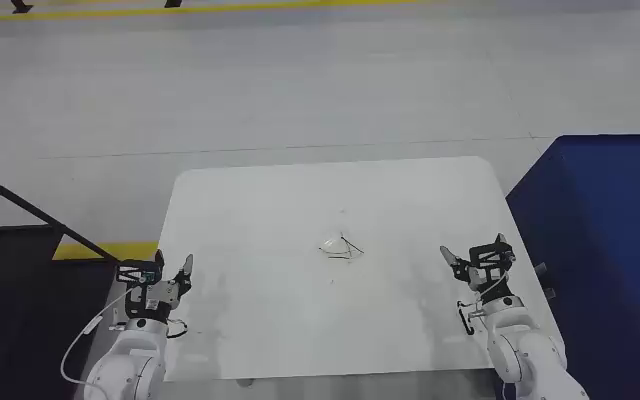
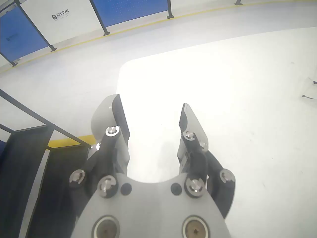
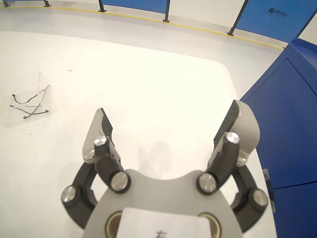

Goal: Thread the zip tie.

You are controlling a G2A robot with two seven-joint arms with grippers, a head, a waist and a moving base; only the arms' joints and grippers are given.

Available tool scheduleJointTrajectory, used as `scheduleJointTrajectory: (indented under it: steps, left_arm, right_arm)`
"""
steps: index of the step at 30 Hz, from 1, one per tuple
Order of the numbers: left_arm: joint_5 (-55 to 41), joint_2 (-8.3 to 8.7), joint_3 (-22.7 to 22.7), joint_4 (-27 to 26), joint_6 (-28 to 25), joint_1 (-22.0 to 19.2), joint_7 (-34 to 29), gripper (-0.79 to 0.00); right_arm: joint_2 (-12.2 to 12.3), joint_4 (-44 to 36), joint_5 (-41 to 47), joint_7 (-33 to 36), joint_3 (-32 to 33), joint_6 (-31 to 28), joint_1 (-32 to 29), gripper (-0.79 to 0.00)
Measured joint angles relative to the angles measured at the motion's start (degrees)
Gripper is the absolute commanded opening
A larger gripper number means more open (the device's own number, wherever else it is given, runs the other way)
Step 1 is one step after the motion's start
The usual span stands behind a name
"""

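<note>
Two grippers are hovering at opposite sides of the table [image 1: 300, 200], both well apart from the work. The left gripper [image 1: 168, 268] is hanging over the near left corner with its jaws about half open and holding nothing. The right gripper [image 1: 474, 256] is hanging over the near right edge with its jaws spread wider, likewise holding nothing. Between them, close to the table's middle and a little farther out than either, several thin dark zip ties [image 1: 341, 246] are lying in a loose, overlapping bundle. They are resting on what is appearing to be a clear sheet [image 3: 37, 80] or bag, though its material is too faint to settle. From each arm the bundle is therefore lying inward and slightly forward: toward the robot's right of the left gripper [image 2: 151, 102], and toward the robot's left of the right gripper [image 3: 168, 107]. In the top view the right gripper is sitting somewhat nearer to it, so that arm is judged to be having the shorter reach. The strands are running mostly across the table, side to side, crossing one another. Small heads are showing at some ends of the zip ties [image 3: 29, 105] in the right wrist view. The coming move is judged to be calling for travel inward, then a descent with the jaws set across one strand rather than along it.
</note>
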Motion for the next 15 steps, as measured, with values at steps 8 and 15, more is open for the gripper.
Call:
scheduleJointTrajectory:
  steps: [8,15]
  left_arm:
    - [0.00,0.00,0.00,0.00,0.00,0.00,0.00,-0.368]
    - [0.00,0.00,0.00,0.00,0.00,0.00,0.00,0.000]
  right_arm:
    - [0.00,0.00,0.00,0.00,0.00,0.00,0.00,-0.001]
    - [0.05,-1.25,1.02,1.42,-0.05,-2.06,0.68,0.000]
